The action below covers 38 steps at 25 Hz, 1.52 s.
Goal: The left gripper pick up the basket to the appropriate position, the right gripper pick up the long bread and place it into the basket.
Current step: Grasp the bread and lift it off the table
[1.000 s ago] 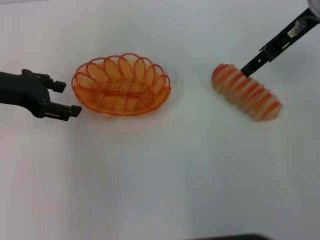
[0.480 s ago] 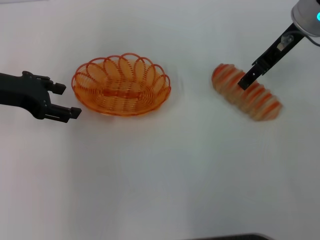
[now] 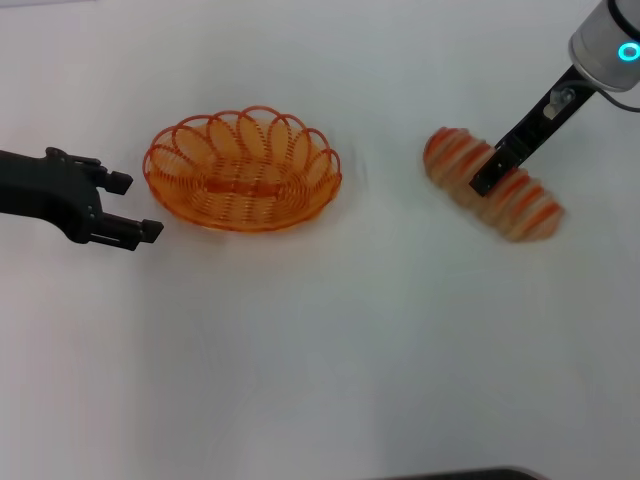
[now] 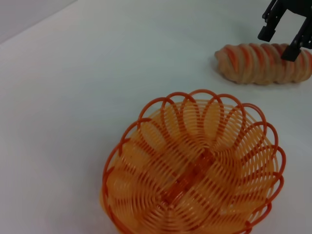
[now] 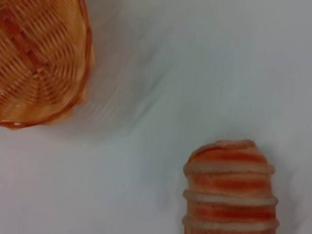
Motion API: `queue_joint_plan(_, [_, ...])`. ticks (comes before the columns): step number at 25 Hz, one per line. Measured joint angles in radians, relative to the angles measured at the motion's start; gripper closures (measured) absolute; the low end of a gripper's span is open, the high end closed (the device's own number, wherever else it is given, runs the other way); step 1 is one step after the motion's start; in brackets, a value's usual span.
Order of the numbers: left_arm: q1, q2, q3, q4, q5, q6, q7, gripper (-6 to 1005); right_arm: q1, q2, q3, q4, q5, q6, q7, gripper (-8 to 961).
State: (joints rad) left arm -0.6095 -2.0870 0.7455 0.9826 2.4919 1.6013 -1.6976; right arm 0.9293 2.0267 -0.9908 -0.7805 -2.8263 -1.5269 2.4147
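Note:
The orange wire basket [image 3: 318, 192] stands empty on the white table, left of the middle. My left gripper [image 3: 133, 207] is open beside its left rim, a short gap away, not touching. The long bread [image 3: 528, 208] lies at the right, tan with orange-red stripes. My right gripper [image 3: 483, 182] hangs over its middle. In the left wrist view the right gripper [image 4: 280, 43] is open, its fingers above the bread [image 4: 248, 63], beyond the basket [image 4: 127, 161]. The right wrist view shows one end of the bread [image 5: 229, 195] and part of the basket [image 5: 58, 73].
The white table [image 3: 320, 350] stretches bare toward me. A dark edge [image 3: 470, 474] shows at the bottom of the head view.
My right gripper has come down from behind the bread and now sits over its middle. The left gripper, basket and bread have hardly moved.

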Motion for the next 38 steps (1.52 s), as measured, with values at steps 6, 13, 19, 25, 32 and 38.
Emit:
queue_joint_plan(6, [0.0, 0.0, 0.0, 0.0, 0.013, 0.0, 0.001, 185, 0.001, 0.014, -0.005, 0.017, -0.036, 0.017, 0.0, 299])
queue_joint_plan(13, [0.0, -0.001, 0.0, -0.001, 0.013, 0.0, 0.003, 185, 0.005, 0.017, -0.005, 0.039, -0.042, 0.037, 0.0, 302])
queue_joint_plan(19, [0.001, -0.003, 0.0, -0.001, 0.014, -0.001, 0.004, 185, 0.005, 0.017, -0.005, 0.042, -0.048, 0.044, 0.0, 304])
queue_joint_plan(25, [0.001, -0.005, 0.002, -0.001, 0.02, -0.009, 0.002, 185, 0.005, 0.017, -0.005, 0.051, -0.051, 0.049, 0.0, 306])
queue_joint_plan(32, [0.0, -0.005, 0.003, -0.001, 0.021, -0.014, 0.001, 186, 0.004, 0.017, -0.005, 0.052, -0.051, 0.051, 0.0, 308])
queue_joint_plan(38, [-0.002, -0.005, 0.003, -0.001, 0.021, -0.018, 0.001, 186, 0.004, 0.016, -0.005, 0.052, -0.054, 0.051, 0.0, 311])
